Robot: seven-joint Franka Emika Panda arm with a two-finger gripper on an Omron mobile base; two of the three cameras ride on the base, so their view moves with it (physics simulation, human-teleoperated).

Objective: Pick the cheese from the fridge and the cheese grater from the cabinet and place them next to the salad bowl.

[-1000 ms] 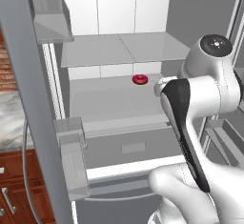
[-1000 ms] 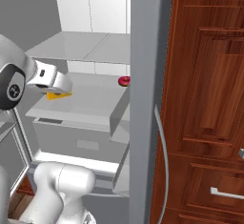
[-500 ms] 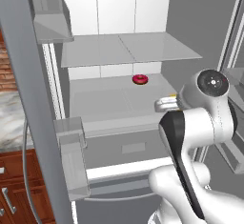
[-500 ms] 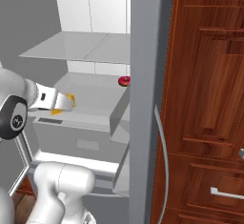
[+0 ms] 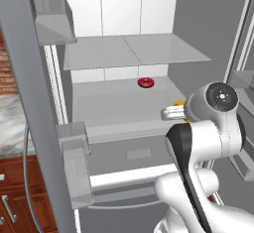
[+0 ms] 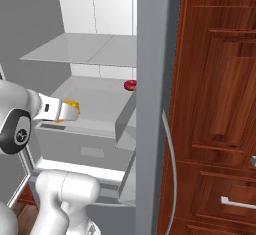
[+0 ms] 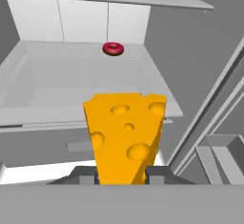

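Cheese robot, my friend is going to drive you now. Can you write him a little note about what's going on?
Gripper: shut on the cheese, held in front of the open fridge.
Pink donut sits on the fridge shelf; leave it.
Done: cheese grabbed.
Left: carry the cheese to the salad bowl, fetch the cheese grater from the wooden cabinet and set both by the bowl.

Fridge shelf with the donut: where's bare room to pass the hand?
The shelf is bare in front of and left of the donut, out to the left wall. Crowded only at its front right edge, where the pincer holds the cheese.
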